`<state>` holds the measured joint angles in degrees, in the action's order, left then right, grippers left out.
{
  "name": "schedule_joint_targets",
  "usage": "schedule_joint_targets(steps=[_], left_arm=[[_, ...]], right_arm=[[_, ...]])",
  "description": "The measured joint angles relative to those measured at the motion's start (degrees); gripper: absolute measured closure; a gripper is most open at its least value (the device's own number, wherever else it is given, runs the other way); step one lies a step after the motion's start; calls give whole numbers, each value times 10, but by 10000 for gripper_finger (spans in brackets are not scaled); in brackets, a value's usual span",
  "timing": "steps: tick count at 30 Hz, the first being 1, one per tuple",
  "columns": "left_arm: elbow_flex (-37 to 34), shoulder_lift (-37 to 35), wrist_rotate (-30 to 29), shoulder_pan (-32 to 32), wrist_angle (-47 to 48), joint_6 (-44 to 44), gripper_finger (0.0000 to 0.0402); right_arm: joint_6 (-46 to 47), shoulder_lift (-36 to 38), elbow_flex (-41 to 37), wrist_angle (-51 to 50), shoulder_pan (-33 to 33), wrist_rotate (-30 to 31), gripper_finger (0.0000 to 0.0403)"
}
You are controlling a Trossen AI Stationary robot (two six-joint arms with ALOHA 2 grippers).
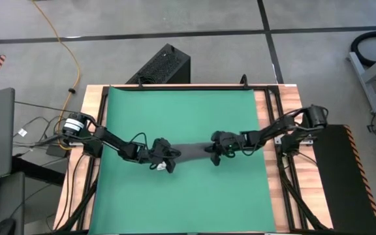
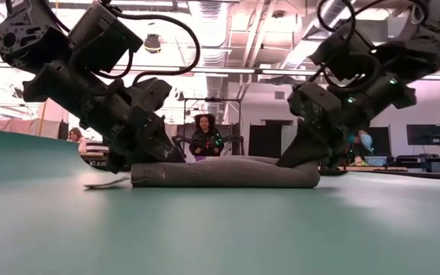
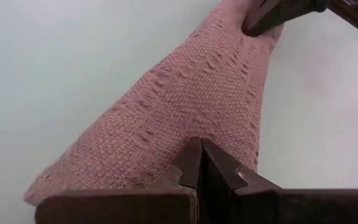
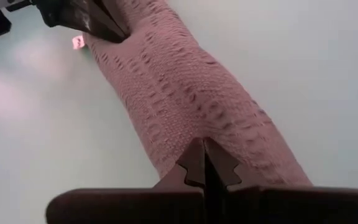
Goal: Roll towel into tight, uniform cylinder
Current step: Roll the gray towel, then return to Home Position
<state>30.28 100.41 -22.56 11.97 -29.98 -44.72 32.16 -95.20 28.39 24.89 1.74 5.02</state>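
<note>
The dark grey towel [image 1: 191, 152] lies rolled into a long cylinder [image 2: 228, 174] on its side in the middle of the green mat [image 1: 181, 111]. It runs left to right. A small white tag [image 2: 105, 183] sticks out onto the mat at its left end. My left gripper [image 1: 166, 158] is shut at the roll's left end. My right gripper [image 1: 215, 152] is shut at the right end. Each wrist view looks along the roll to the other gripper at its far end. My left gripper sets its shut fingertips [image 3: 201, 149] on the top of the roll near its left end [image 3: 166, 143]. It comes slanting down from the table's left, along the roll. The roll lies flat on the mat. My right gripper sets its shut fingertips [image 4: 205, 149] on the top of the roll near its right end [image 4: 229, 134]. It comes slanting down from the table's right, along the roll. The roll stays on the mat below it.
The mat covers most of a wooden table [image 1: 271, 196]. A black box [image 1: 162, 65] stands beyond the far edge. People [image 2: 205, 134] sit in the room behind the table. Bare mat lies on the near and far sides of the roll.
</note>
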Motion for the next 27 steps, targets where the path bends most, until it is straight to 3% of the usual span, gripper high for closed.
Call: schedule_joint_targets(steps=[5, 10, 16, 21, 24, 27], left_arm=[[-2, -31, 9, 0, 8, 4, 401], [-3, -106, -6, -2, 18, 50, 402], [-2, -209, -17, -13, 106, 62, 402], [-2, -271, -64, -16, 151, 71, 402], [-2, -305, -116, -20, 149, 88, 402], [-2, -348, -128, -19, 133, 114, 402]], right_arm=[[25, 0, -27, 36, 2, -3, 391], [25, -2, -29, 52, 0, -3, 391], [23, 17, -32, 80, -4, -19, 389], [14, 89, -34, 63, -9, -23, 380], [-7, 161, -32, 61, -19, -23, 377], [-42, 245, -32, 40, -29, -23, 376]])
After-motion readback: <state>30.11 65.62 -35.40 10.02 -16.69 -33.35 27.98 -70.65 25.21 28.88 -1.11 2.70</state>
